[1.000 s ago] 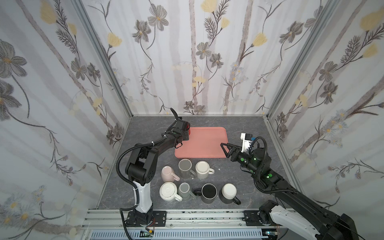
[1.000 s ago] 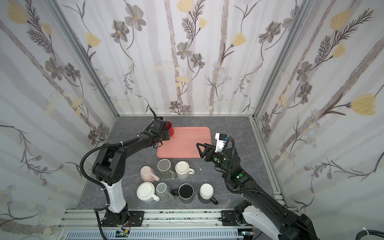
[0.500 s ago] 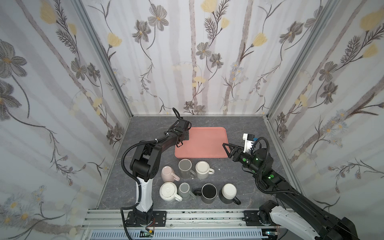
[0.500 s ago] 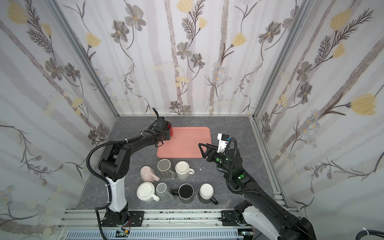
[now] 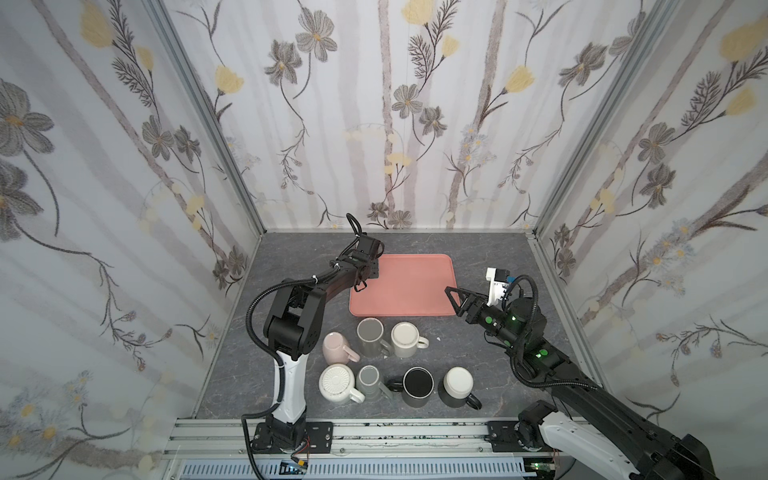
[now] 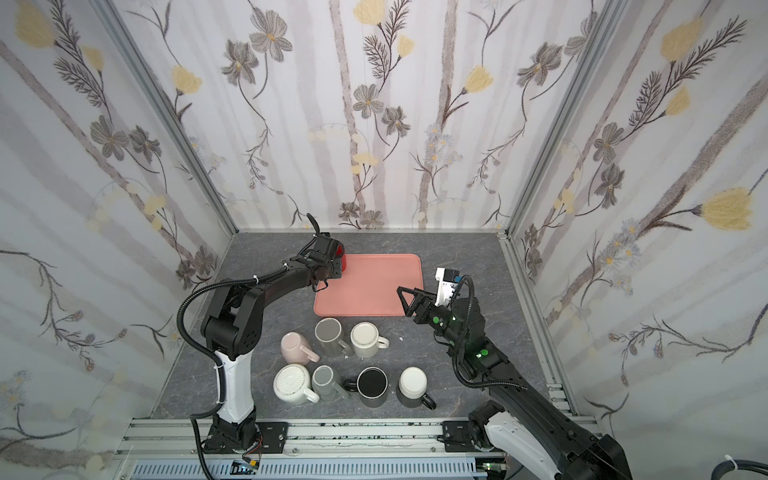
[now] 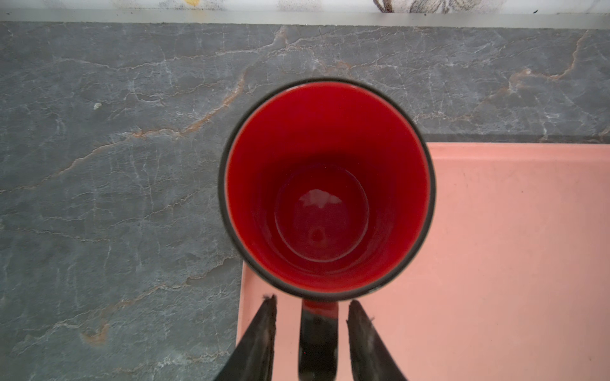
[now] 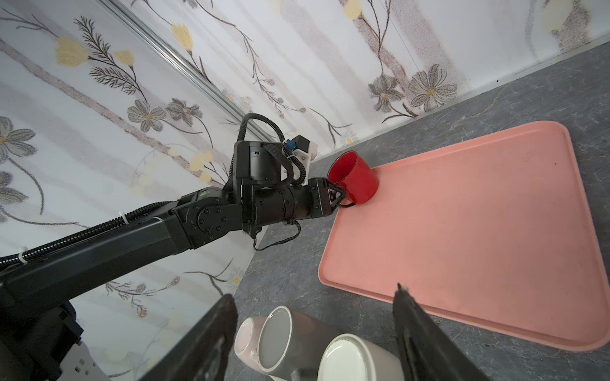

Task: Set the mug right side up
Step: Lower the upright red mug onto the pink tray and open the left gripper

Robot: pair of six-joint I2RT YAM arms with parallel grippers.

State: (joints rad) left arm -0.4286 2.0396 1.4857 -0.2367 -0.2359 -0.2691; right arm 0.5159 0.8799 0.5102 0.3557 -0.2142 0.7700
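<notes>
The red mug [image 7: 326, 184] stands upright, mouth up, on the far left corner of the pink tray [image 7: 511, 247]. In a top view only a sliver of the mug [image 6: 340, 253] shows behind the left wrist. My left gripper [image 7: 312, 300] is open. Its fingers sit on either side of the mug's dark handle [image 7: 318, 336] with a gap on each side. In the right wrist view the mug [image 8: 355, 179] rests on the tray [image 8: 462, 231] at the left gripper's [image 8: 340, 198] tip. My right gripper [image 8: 313, 292] hangs open and empty near the tray's front right corner.
Several other mugs crowd the table in front of the tray: a grey one [image 5: 370, 332] and a cream one [image 5: 405, 334] bottom up, a pink one [image 5: 338, 347] also bottom up, a black one [image 5: 417, 384] mouth up. The back wall is close behind the tray.
My left gripper's jaws have parted and let go of the red mug's handle; the mug now stands on the tray corner. The right gripper is still open.
</notes>
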